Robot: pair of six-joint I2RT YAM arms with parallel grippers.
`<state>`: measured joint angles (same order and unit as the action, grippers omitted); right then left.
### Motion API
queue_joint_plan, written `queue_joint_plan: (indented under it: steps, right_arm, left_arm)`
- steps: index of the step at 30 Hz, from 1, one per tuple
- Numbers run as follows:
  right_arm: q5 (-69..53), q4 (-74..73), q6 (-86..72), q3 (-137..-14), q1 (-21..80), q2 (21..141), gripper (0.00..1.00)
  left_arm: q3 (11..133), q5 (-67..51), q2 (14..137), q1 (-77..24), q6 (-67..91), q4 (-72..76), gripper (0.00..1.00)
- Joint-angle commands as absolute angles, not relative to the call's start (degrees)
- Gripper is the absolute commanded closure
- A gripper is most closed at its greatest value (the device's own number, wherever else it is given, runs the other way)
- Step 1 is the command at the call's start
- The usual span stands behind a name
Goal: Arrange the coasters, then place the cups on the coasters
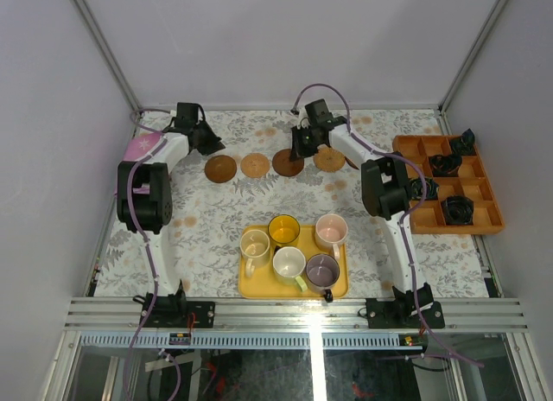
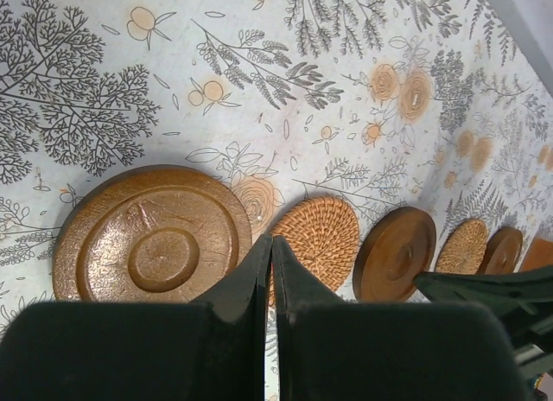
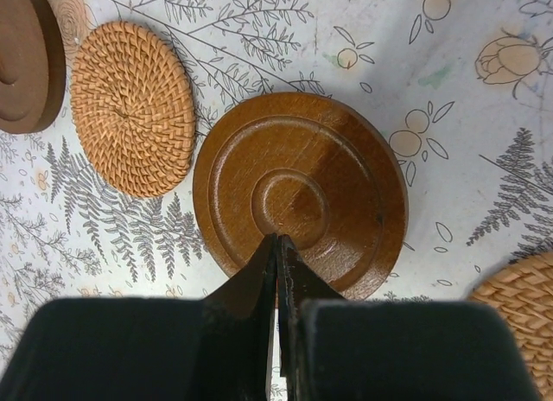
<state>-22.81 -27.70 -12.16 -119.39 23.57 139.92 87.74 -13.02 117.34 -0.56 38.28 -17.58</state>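
Several round coasters lie in a row at the back of the table: dark brown [image 1: 220, 168], woven tan [image 1: 255, 165], dark brown [image 1: 288, 162], woven tan [image 1: 329, 159]. My left gripper [image 1: 210, 145] is shut and empty. In the left wrist view its tips [image 2: 271, 239] sit between the leftmost brown coaster [image 2: 151, 237] and the woven one [image 2: 315, 237]. My right gripper [image 1: 299, 152] is also shut and empty, its tips [image 3: 278, 238] over the near part of the middle brown coaster [image 3: 300, 194]. The cups stand on a yellow tray [image 1: 251, 289]: cream [image 1: 254, 245], yellow [image 1: 283, 230], pink [image 1: 331, 230], pale green-white [image 1: 289, 263], purple-grey [image 1: 322, 270].
An orange compartment tray [image 1: 406, 146] holding black objects stands at the right, beside the right arm. White walls close the table in at the back and on both sides. A flowered cloth [image 1: 216, 219] covers the table.
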Motion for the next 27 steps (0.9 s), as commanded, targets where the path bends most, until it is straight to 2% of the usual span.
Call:
queue_joint_plan:
  steps: [1,20,27]
  right_arm:
    - [-25.22,-27.51,-12.09,-121.17,23.30,140.32,1.00]
    - [-22.32,-26.75,-11.83,-110.66,23.38,135.62,1.00]
    - [-22.71,-27.62,-11.38,-116.52,23.36,136.94,1.00]
  left_arm:
    - [87.02,-14.47,115.31,-0.44,37.50,-14.35,0.99]
    - [87.28,-15.85,116.97,-0.44,37.88,-14.40,0.98]
    - [87.45,-15.62,117.04,-0.48,37.64,-14.11,0.98]
